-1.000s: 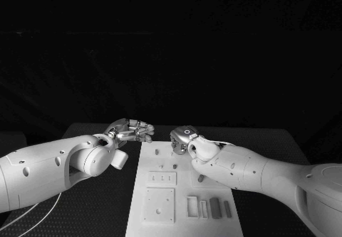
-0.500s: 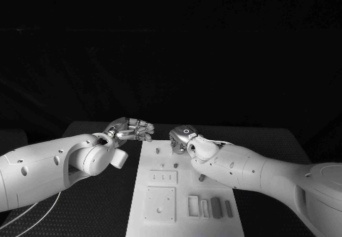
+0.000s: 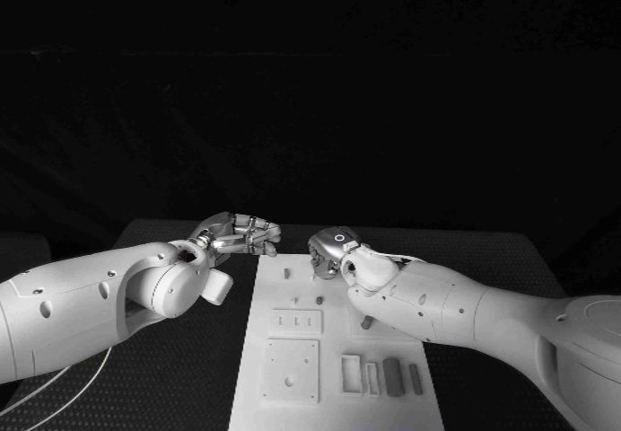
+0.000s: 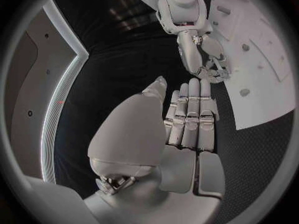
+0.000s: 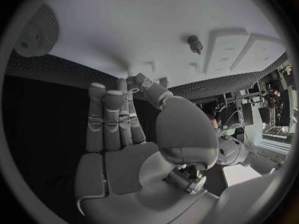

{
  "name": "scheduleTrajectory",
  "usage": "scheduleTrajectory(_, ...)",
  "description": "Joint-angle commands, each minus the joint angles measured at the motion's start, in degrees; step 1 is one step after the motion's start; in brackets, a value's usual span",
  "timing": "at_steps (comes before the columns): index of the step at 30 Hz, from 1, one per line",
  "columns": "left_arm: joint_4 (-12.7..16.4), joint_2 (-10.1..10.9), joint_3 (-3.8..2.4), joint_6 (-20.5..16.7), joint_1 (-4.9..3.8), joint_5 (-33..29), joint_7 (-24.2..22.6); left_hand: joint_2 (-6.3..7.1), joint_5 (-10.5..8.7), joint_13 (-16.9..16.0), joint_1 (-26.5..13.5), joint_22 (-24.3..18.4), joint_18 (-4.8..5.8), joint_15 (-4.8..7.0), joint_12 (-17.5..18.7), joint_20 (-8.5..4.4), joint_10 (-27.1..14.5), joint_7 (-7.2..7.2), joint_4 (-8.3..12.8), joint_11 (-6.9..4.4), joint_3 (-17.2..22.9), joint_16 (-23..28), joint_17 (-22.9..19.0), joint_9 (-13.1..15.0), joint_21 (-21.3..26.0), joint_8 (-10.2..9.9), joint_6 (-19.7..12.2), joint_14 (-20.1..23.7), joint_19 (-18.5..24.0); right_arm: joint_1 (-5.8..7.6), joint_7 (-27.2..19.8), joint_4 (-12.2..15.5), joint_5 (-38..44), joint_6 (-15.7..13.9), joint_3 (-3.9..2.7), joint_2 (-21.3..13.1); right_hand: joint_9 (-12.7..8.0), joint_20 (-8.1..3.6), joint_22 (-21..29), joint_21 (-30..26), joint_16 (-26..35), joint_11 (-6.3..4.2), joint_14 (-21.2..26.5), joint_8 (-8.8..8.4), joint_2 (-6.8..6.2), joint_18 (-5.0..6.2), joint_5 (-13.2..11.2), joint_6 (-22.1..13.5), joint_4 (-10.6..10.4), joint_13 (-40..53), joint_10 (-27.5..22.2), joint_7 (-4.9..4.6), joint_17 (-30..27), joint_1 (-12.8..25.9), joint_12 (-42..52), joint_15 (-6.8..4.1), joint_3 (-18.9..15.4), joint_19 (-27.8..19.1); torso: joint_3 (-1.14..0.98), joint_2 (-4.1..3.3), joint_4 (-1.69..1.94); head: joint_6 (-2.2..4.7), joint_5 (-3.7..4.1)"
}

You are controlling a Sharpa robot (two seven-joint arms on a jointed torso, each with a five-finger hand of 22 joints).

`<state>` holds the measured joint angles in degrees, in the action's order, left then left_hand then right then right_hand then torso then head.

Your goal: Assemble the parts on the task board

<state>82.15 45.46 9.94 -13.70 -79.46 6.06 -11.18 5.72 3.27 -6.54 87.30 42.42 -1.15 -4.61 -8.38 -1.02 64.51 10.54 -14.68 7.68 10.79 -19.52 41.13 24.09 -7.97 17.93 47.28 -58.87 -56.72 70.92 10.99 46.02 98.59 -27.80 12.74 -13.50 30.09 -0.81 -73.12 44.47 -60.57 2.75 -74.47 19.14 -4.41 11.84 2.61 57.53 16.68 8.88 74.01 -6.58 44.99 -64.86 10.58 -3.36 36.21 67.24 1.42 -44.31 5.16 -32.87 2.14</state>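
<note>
White board (image 3: 334, 359) lengthwise mid-table on black table (image 3: 155, 377), between both arms. Left hand (image 3: 240, 235) at board's far left corner, over table just off edge; fingers (image 4: 190, 114) straight, pressed side by side, thumb alongside, holding nothing. Right hand (image 3: 331, 251) over board's far end, fingers (image 5: 112, 119) pointing down toward surface; whether pinching anything, cannot tell. Small dark peg (image 5: 196, 44) upright in board near raised square blocks. Grey bars (image 3: 392, 377) beside empty white frames at near right corner.
</note>
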Motion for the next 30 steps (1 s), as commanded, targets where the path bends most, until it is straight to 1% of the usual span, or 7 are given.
scheduleTrajectory(1, 0.13, 0.0, -0.06, 0.24, -0.13, -0.23, -0.39, 0.03, 0.07, 0.07, 0.56, 0.07, -0.6, 0.06, 0.22, -0.15, 0.43, 0.39, -0.36, -0.07, -0.14, 0.22, 0.09, -0.07, 0.3, -0.23, 0.13, -0.3, -0.07, -0.16, 0.63, -0.07, 0.92, 1.47, 0.09, -0.24, 0.08, -0.24, -0.07, 0.25, -0.27, 0.0, 0.0, 0.19, 0.14, 3.16, 0.11, 0.29, 0.03, 0.03, 0.38, -0.07, 0.08, -0.52, 0.03, -0.29, 0.39, 0.01, 0.0, -0.05, -0.06, -0.02, -0.03)
scheduleTrajectory(10, 0.05, -0.08, -0.06, 0.31, -0.14, -0.23, -0.29, 0.04, 0.07, 0.07, 0.85, 0.12, -0.59, 0.06, 0.34, -0.15, 0.49, 0.39, -0.74, -0.06, -0.41, 0.39, 0.25, -0.1, 0.38, -0.25, 0.14, -0.35, -0.1, -0.16, 1.18, -0.31, 1.13, 1.14, 0.09, -0.2, 0.07, -0.27, -0.14, 0.33, -0.33, -0.01, 0.0, 0.19, 0.13, 3.16, 0.11, 0.32, 0.02, 0.08, 0.41, -0.07, 0.09, -0.49, 0.01, -0.3, 0.41, 0.06, 0.05, -0.1, -0.01, -0.02, 0.02)
scheduleTrajectory(17, -0.05, -0.06, -0.06, 0.26, -0.14, -0.23, -0.3, 0.03, 0.07, 0.07, 1.05, 0.15, -0.59, 0.07, 0.41, -0.16, 0.54, 0.39, -0.97, -0.07, -0.58, 0.5, 0.35, -0.12, 0.43, -0.25, 0.16, -0.39, -0.13, -0.16, 0.99, -0.34, 1.05, 1.31, 0.09, -0.04, 0.06, -0.29, -0.2, 0.38, -0.37, -0.01, 0.0, 0.19, 0.11, 3.16, 0.11, 0.34, 0.02, 0.11, 0.43, -0.06, 0.09, -0.47, 0.0, -0.3, 0.42, 0.09, -0.01, -0.13, -0.08, 0.07, 0.02)
scheduleTrajectory(22, -0.05, -0.19, -0.06, 0.29, -0.15, -0.23, -0.29, 0.02, 0.07, 0.06, 1.19, 0.17, -0.58, 0.07, 0.46, -0.15, 0.57, 0.39, -1.13, -0.06, -0.7, 0.57, 0.42, -0.13, 0.46, -0.26, 0.17, -0.41, -0.15, -0.16, 0.88, -0.4, 0.63, 1.07, 0.09, 0.16, 0.05, -0.3, -0.23, 0.41, -0.38, -0.01, 0.02, 0.18, 0.11, 3.16, 0.11, 0.33, 0.01, 0.13, 0.42, -0.07, 0.09, -0.45, -0.02, -0.3, 0.43, 0.1, 0.09, -0.15, -0.01, 0.18, 0.05)
scheduleTrajectory(25, -0.08, -0.21, -0.06, 0.3, -0.15, -0.23, -0.27, 0.02, 0.07, 0.07, 1.24, 0.18, -0.58, 0.07, 0.48, -0.16, 0.57, 0.39, -1.17, -0.06, -0.74, 0.59, 0.44, -0.14, 0.47, -0.26, 0.16, -0.42, -0.15, -0.16, 0.28, -0.71, -0.71, 0.1, 0.09, 0.35, -0.03, -0.29, -0.29, 0.4, -0.32, 0.07, 0.16, 0.03, 0.07, 3.16, 0.11, 0.11, -0.01, 0.13, 0.22, -0.15, 0.03, -0.34, -0.18, -0.22, 0.47, 0.02, 0.08, -0.15, 0.02, 0.17, 0.07)
scheduleTrajectory(27, -0.09, -0.21, -0.06, 0.3, -0.15, -0.23, -0.26, 0.01, 0.07, 0.07, 1.27, 0.19, -0.58, 0.07, 0.49, -0.16, 0.57, 0.39, -1.2, -0.06, -0.76, 0.61, 0.46, -0.14, 0.48, -0.27, 0.16, -0.43, -0.16, -0.16, -0.19, -1.01, -1.57, 0.03, 0.09, 0.48, -0.46, -0.23, -0.38, 0.23, 0.0, 0.71, 0.58, -0.95, -0.14, 3.16, 0.11, -1.59, 0.02, -0.13, -1.43, -0.85, -0.24, -0.45, -1.24, 0.38, 0.76, -0.36, 0.08, -0.15, 0.02, 0.17, 0.07)
scheduleTrajectory(30, -0.18, -0.23, -0.06, 0.26, -0.15, -0.23, -0.24, 0.02, 0.07, 0.07, 1.31, 0.19, -0.58, 0.07, 0.5, -0.16, 0.58, 0.39, -1.25, -0.06, -0.8, 0.63, 0.48, -0.14, 0.49, -0.27, 0.16, -0.44, -0.16, -0.16, -0.51, -1.16, -2.01, 0.08, 0.1, 0.53, -1.01, -0.19, -0.59, 0.32, -0.19, 1.72, 0.49, -2.18, -1.32, 3.16, 0.1, -3.88, -0.01, -0.61, -3.8, -1.9, -0.3, -0.46, -2.71, 1.35, 0.6, -0.41, 0.12, -0.18, 0.04, 0.05, 0.07)
